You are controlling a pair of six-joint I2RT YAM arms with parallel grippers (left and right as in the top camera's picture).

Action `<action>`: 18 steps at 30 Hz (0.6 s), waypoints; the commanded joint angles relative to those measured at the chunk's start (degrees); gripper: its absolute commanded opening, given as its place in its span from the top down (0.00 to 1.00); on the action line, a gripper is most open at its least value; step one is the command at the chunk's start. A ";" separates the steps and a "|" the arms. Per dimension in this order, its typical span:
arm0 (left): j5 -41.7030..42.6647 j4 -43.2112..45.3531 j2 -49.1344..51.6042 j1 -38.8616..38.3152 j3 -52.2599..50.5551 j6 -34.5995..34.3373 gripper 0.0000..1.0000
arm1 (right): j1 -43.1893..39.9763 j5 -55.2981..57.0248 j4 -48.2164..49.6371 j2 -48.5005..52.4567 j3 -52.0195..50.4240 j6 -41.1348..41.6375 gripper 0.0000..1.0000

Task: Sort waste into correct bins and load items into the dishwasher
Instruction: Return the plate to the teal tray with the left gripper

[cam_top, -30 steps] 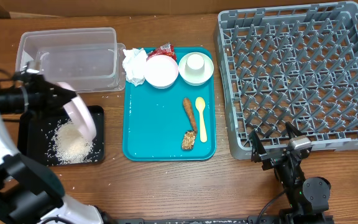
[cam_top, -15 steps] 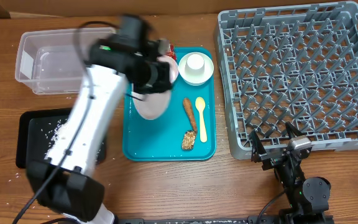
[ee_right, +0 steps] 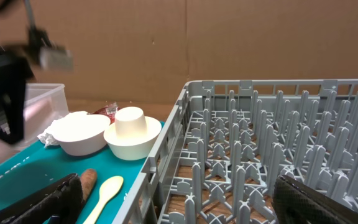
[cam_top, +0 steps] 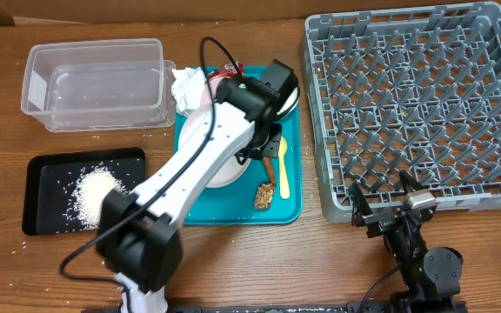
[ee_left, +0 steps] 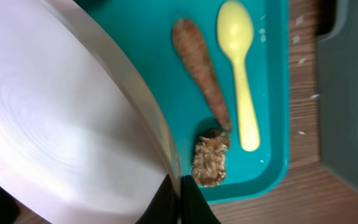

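My left gripper [cam_top: 263, 155] is shut on the rim of the large white plate [cam_top: 226, 174], held tilted over the teal tray [cam_top: 290, 204]. In the left wrist view the fingers [ee_left: 180, 200] pinch the plate [ee_left: 61, 112]. Beside it lie a brown stick [ee_left: 201, 71], a brown scrap lump [ee_left: 210, 158] and the yellow spoon [ee_left: 238, 68]. The rice heap [cam_top: 94, 191] lies in the black tray [cam_top: 42, 174]. The clear tub [cam_top: 94, 83] holds nothing. The napkin [cam_top: 188, 85] and red wrapper [cam_top: 231, 69] sit at the tray's back. Two bowls [ee_right: 79, 134], one holding the cup [ee_right: 129, 121], show in the right wrist view. My right gripper [cam_top: 381, 209] is open.
The grey dish rack [cam_top: 420, 104] fills the right side and holds nothing. My left arm [cam_top: 190, 174] crosses the teal tray and hides most of the bowls from overhead. Loose rice grains lie scattered on the wood near the black tray and tub.
My left arm has swung right with the plate, from above the black tray to over the teal tray. The rice stays in the black tray. The right arm has not moved.
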 commanded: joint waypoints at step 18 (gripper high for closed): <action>-4.83 -3.69 10.54 -0.66 0.96 -1.60 0.79 | 0.13 0.35 0.22 -0.42 -0.59 -0.35 0.00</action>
